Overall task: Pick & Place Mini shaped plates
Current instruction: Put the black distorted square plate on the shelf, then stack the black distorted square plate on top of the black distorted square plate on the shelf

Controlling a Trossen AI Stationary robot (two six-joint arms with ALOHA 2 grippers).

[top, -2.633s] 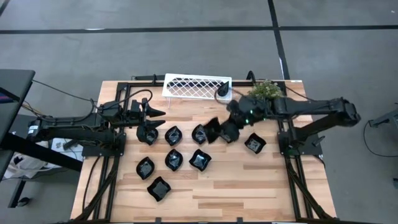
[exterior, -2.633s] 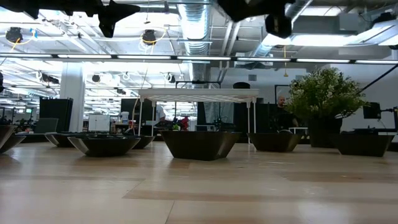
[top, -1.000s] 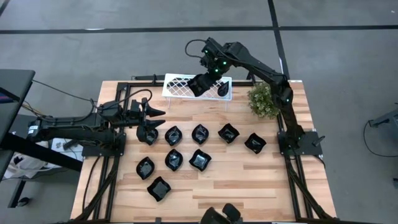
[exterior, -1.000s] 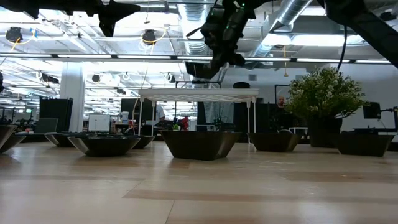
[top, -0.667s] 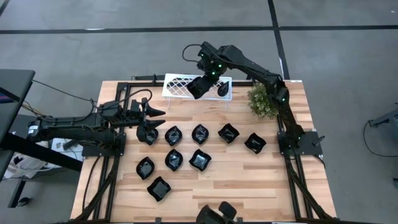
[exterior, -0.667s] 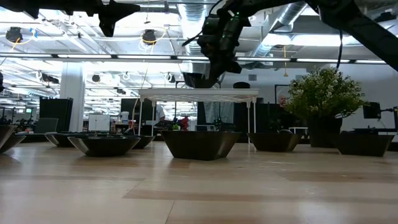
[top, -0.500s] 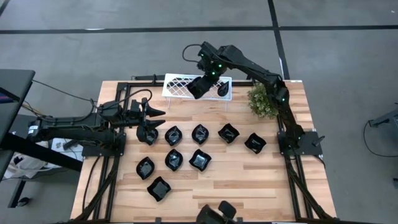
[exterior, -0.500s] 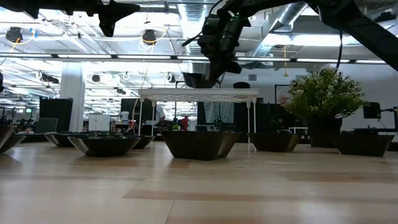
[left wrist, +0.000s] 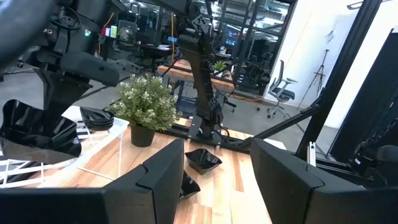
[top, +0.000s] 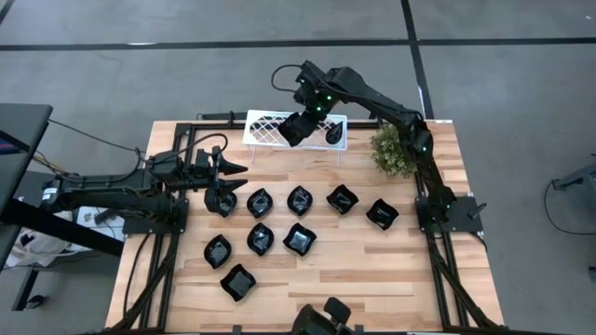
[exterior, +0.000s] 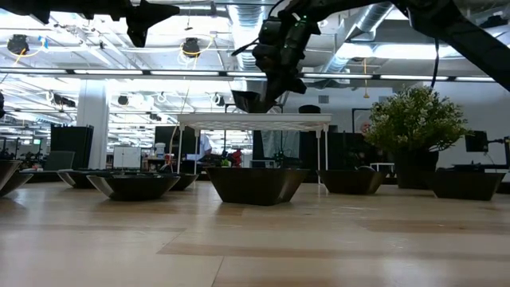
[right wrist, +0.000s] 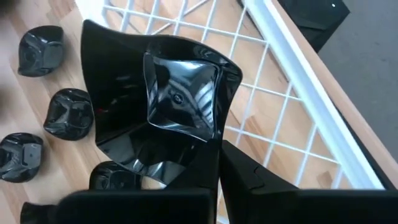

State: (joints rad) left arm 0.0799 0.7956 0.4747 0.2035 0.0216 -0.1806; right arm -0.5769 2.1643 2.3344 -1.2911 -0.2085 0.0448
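Left hand point(top: 233, 168) hangs with fingers apart at the counter's point(top: 372, 279) left side, above the leftmost dish point(top: 221, 200) in the back row. Black dishes point(top: 300, 238) lie in loose rows across the counter's middle. Right hand point(top: 296, 129) is over the white rack point(top: 270, 127) at the back edge, fingers clamped on a square black dish point(right wrist: 177, 99), with a plant point(top: 394, 149) further right.

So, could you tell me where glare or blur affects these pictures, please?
Low view: bright ceiling lights leave the right claw and its square plate as silhouettes. Right wrist view: window light glints off that glossy plate; the picture's top left corner is blurred. High view: evenly lit, shadows faint.
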